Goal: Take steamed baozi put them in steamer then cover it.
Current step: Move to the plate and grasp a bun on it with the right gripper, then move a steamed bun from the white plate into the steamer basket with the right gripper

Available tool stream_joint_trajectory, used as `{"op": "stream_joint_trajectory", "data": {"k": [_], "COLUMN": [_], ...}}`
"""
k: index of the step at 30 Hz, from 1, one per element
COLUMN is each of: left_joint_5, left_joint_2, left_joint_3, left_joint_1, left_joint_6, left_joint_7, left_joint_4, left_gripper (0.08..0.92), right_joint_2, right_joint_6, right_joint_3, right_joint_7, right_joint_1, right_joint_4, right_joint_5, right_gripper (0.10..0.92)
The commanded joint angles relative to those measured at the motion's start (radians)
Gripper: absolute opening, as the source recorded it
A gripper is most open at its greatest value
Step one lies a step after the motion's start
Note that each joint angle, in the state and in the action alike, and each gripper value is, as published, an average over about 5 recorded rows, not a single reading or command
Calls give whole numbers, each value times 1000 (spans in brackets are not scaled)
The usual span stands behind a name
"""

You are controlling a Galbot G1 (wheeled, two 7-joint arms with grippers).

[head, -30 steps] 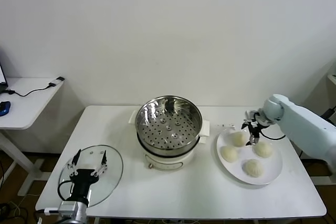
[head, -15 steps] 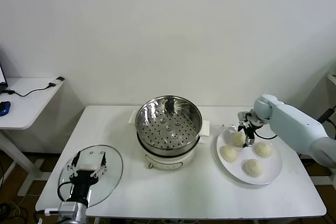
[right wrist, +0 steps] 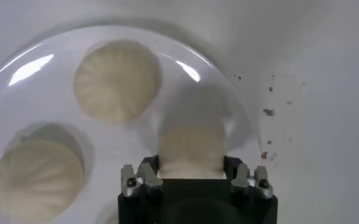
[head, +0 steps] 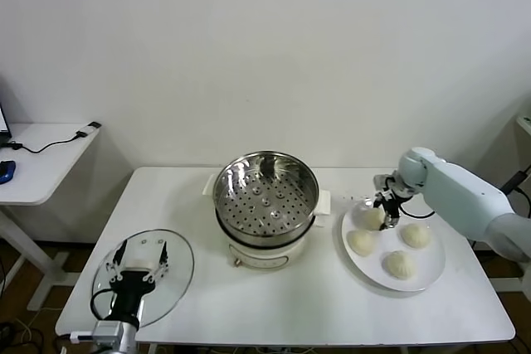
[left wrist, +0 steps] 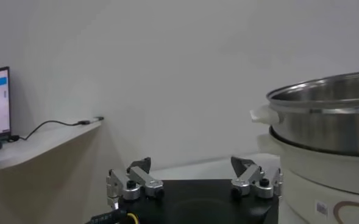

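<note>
The right gripper is squeezing its fingers on one steamed baozi at the back of the white plate, while three more buns are sitting on the plate near it. The steamer is standing open in the middle of the table (nothing is lying inside it). The left gripper is hanging with its fingers wide apart over the cover, which is lying flat on the table's left side.

The white worktop carries the glass cover at its front left, the steamer on its white base mid-back, and a white plate on the right.
</note>
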Motion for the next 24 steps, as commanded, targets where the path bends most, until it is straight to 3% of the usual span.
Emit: {"op": "stream_joint_trajectory", "data": {"k": [1, 13, 24], "left_joint_5": [-1, -1, 1], "left_joint_2": [0, 1, 3], "left_joint_3": [0, 3, 6], "left_joint_1": [6, 18, 26], "left_joint_6": [-2, -3, 1], "left_joint_7": [-1, 1, 2], "left_joint_4": [-5, -12, -22], "left_gripper": [823, 823, 823], "right_joint_2": [0, 183, 425], "right_joint_6": [106, 459, 674], "right_joint_3": [-91, -340, -275], "right_joint_7": [-28, -95, -30], "right_joint_1": [168, 573, 558], "right_joint_4": [37, 88, 129], "right_joint_5": [62, 108, -144], "right_gripper": [680, 687, 695]}}
